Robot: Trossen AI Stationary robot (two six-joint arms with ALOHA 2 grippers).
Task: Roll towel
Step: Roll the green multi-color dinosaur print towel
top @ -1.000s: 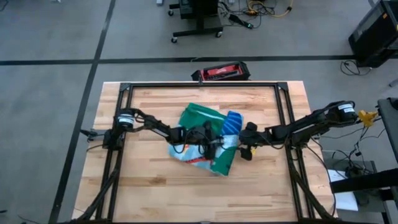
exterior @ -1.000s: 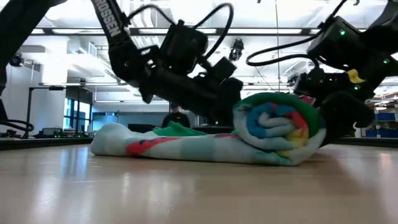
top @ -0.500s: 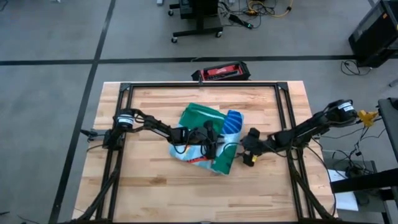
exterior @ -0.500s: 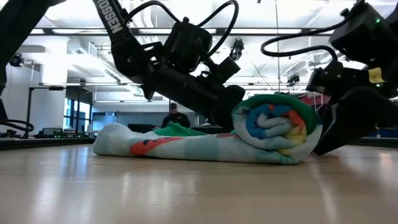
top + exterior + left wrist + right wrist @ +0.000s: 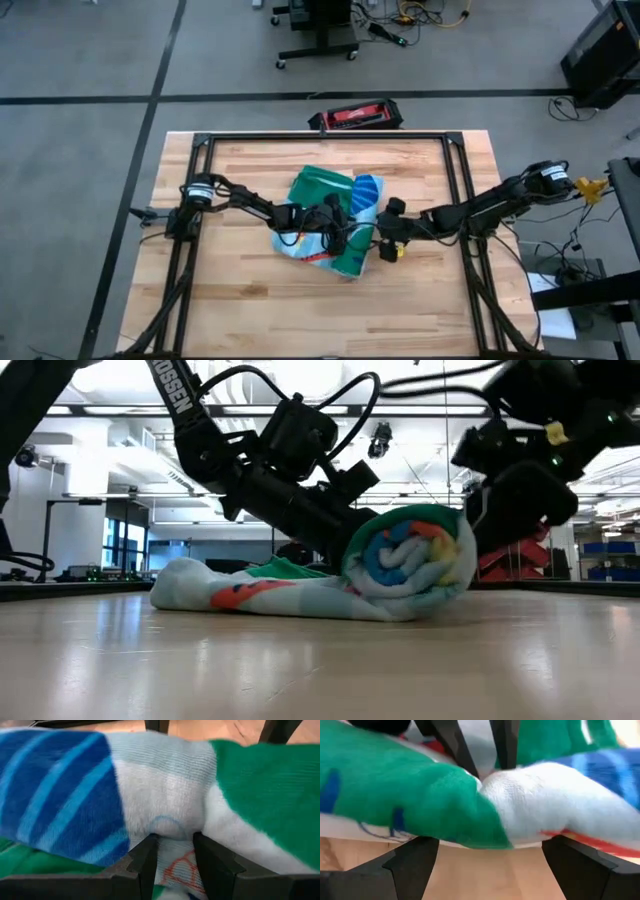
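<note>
The towel (image 5: 322, 190) lies mid-table, part rolled. Its roll (image 5: 410, 560), green outside with a coloured spiral at the end, rests on the table. The unrolled part (image 5: 240, 595) lies flat toward the table's left. My left gripper (image 5: 345, 232) reaches in from the left over the flat part and is shut on cloth at the roll (image 5: 165, 795). My right gripper (image 5: 385, 238) stands open at the roll's right side (image 5: 470, 805), one finger toward each end. My left gripper pinches a fold of the towel's light printed cloth (image 5: 175, 862) between its two fingers. It comes from the table's left, slanting down. The cloth bulges up past the fingertips, and the roll rests on the table. My right gripper has its open fingers (image 5: 417, 857) against the roll's underside on its right flank (image 5: 485, 837), coming from the table's right and slanting down. The bulging cloth hides the exact place of touch.
A red and black case (image 5: 355, 115) lies on the floor past the table's far edge. Black frame rails (image 5: 325, 137) run along the far side and both arm bases. Bare wood (image 5: 320, 310) stretches toward the near edge.
My right gripper has risen and gone toward the table's left, up against the roll. The roll has turned over and shifted toward the table's left onto the flat part, which has stayed where it was.
</note>
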